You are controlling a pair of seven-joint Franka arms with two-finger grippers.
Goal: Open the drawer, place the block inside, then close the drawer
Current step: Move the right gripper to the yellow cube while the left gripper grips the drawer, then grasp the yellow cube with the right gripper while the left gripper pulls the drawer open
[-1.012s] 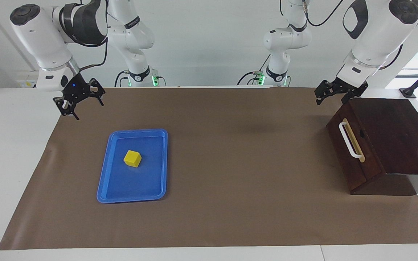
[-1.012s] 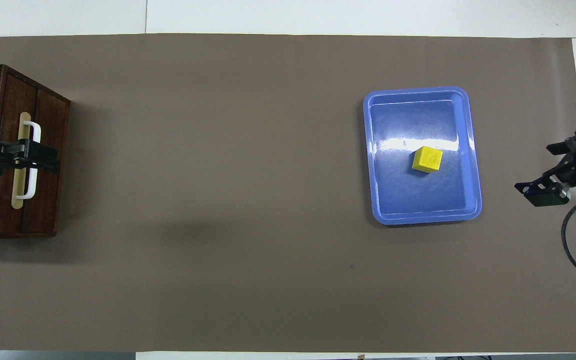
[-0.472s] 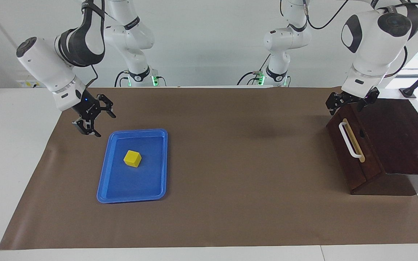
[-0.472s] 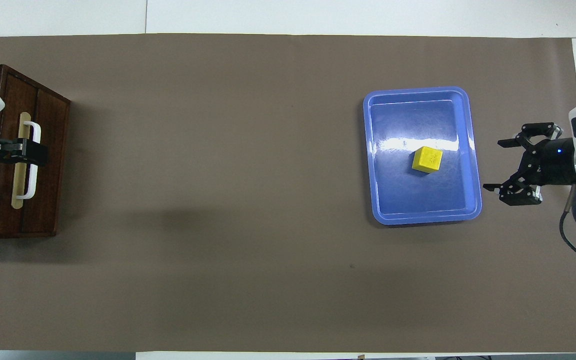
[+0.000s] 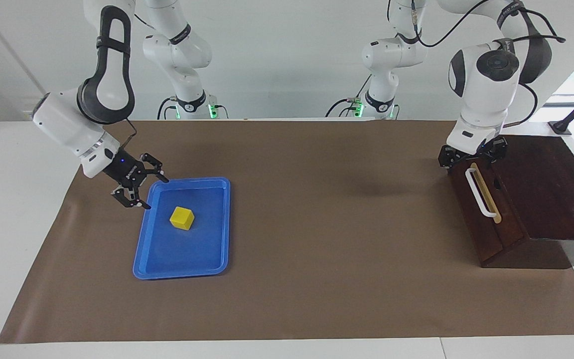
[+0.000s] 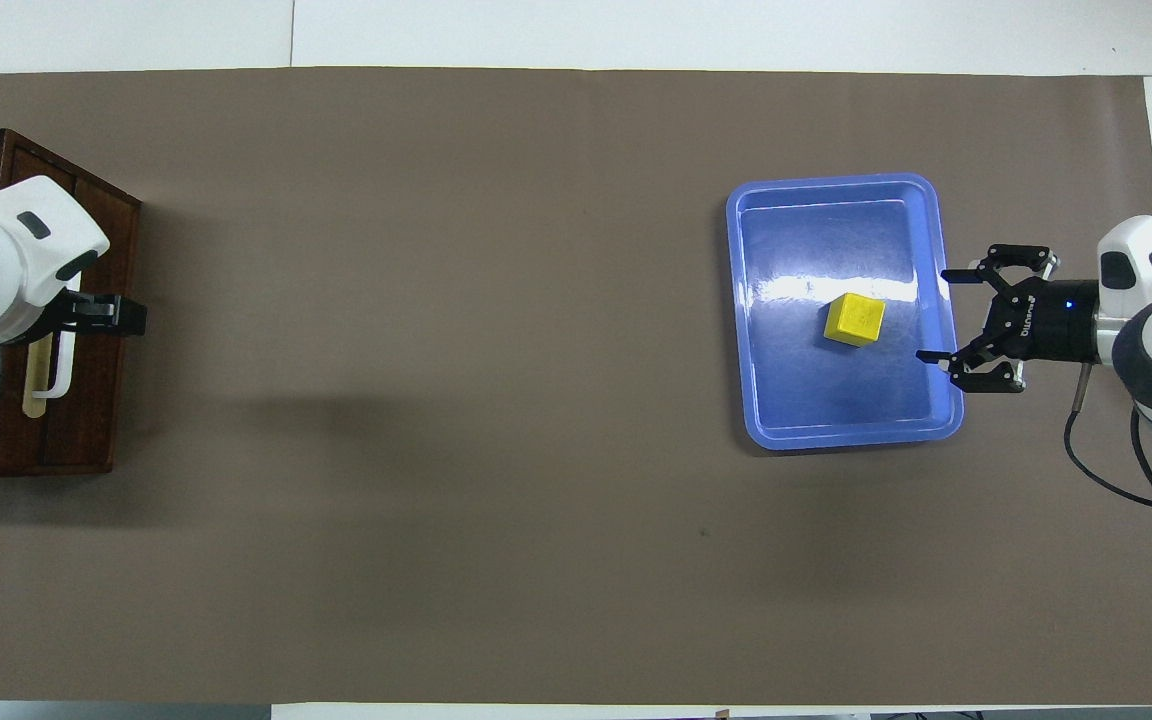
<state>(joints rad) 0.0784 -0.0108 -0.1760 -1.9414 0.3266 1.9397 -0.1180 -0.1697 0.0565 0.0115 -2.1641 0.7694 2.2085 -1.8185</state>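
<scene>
The yellow block (image 5: 182, 218) (image 6: 856, 320) lies in the blue tray (image 5: 187, 273) (image 6: 836, 438). My right gripper (image 5: 140, 192) (image 6: 934, 314) is open, low over the tray's rim toward the right arm's end, a short way from the block. The dark wooden box's drawer (image 5: 471, 219) (image 6: 96, 420) is closed. My left gripper (image 5: 469, 160) (image 6: 104, 315) is open above the middle of the white handle (image 5: 480, 195) (image 6: 63, 372).
A brown mat (image 5: 327, 239) covers the table between the tray and the wooden box (image 5: 551, 189). The box stands at the left arm's end of the table, its front facing the tray.
My right gripper came down and moved in from near the mat's edge to the tray's rim. My left gripper dropped from high above the handle to lower above its middle.
</scene>
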